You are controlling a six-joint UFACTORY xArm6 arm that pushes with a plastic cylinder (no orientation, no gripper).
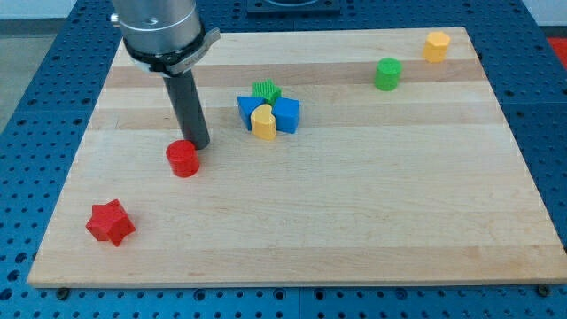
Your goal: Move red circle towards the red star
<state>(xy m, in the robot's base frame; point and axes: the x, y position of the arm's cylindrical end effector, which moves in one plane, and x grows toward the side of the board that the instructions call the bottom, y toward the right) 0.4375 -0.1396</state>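
The red circle lies on the wooden board, left of the middle. The red star lies near the board's bottom left corner, down and to the left of the red circle, well apart from it. My tip stands just above and to the right of the red circle, touching or nearly touching its upper right edge. The dark rod rises from the tip to the arm at the view's top left.
A cluster of a green star, two blue blocks and a yellow block sits right of my tip. A green cylinder and a yellow block lie at the top right.
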